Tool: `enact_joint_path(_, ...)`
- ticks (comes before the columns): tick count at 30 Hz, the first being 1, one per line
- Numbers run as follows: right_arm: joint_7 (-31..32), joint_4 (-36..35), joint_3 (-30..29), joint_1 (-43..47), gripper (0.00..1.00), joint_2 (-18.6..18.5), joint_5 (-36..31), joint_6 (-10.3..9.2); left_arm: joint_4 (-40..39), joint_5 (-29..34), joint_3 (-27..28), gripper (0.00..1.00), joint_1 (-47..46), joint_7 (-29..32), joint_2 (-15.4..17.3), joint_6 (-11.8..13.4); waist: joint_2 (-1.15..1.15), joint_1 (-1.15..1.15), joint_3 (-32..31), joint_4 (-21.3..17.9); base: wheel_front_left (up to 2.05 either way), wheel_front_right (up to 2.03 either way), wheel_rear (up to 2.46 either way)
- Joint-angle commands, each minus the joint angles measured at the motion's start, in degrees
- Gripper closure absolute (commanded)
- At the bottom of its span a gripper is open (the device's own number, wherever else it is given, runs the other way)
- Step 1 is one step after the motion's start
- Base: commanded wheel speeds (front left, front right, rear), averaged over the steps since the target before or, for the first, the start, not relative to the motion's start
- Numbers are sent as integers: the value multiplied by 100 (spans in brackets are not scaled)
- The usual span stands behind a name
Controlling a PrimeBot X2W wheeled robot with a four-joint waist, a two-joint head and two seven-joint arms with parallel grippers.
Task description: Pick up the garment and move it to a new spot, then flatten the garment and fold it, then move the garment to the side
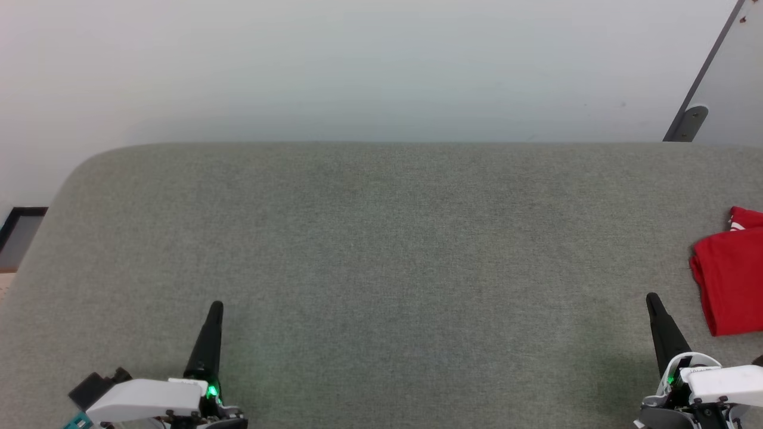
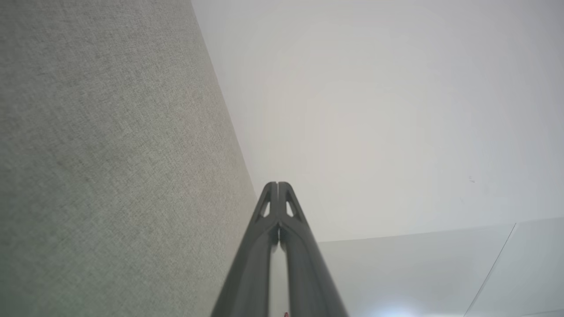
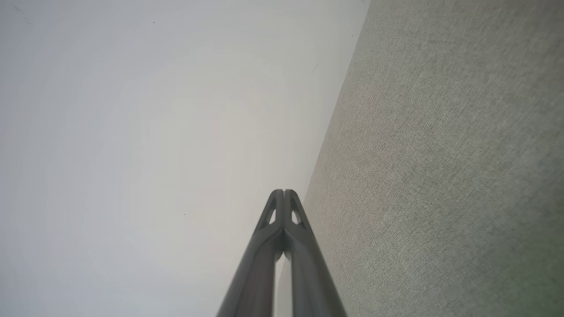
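The garment (image 1: 730, 286) lies folded into a compact red bundle at the right edge of the head view, partly cut off by the frame; its sleeves and lettering are hidden. My right gripper (image 1: 653, 298) stands just left of it, apart from it, fingers pressed together and holding nothing. In the right wrist view that gripper (image 3: 284, 192) is shut over the grey surface. My left gripper (image 1: 216, 307) rests at the lower left, far from the garment. The left wrist view also has the left gripper (image 2: 277, 184) shut and empty.
A grey fabric-covered table (image 1: 369, 238) spans the head view, with a rounded far-left corner. A small sliver of red cloth with a white line (image 1: 745, 219) sits just beyond the garment. A pale wall rises behind, and a grey slanted panel (image 1: 709, 71) stands at the far right.
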Motion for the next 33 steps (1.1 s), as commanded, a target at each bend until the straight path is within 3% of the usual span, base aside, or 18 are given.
enact_joint_path(1, 47, -36, -28, -94, 100, 27, 84, -6, 13, -126, 16, 100, -69, 29, 16, -25, 0, 0, -6, -2, 0, 0, 0)
enact_joint_path(25, 297, -54, -160, -95, 100, 193, 812, -8, 164, -1021, 87, 100, -214, 310, -15, -30, 0, 0, -114, -46, 0, 0, 0)
enact_joint_path(33, 292, -50, -158, -59, 100, 196, 803, -8, 164, -995, 104, 100, -216, 328, -30, -29, 0, 0, -116, -47, 0, 0, 0)
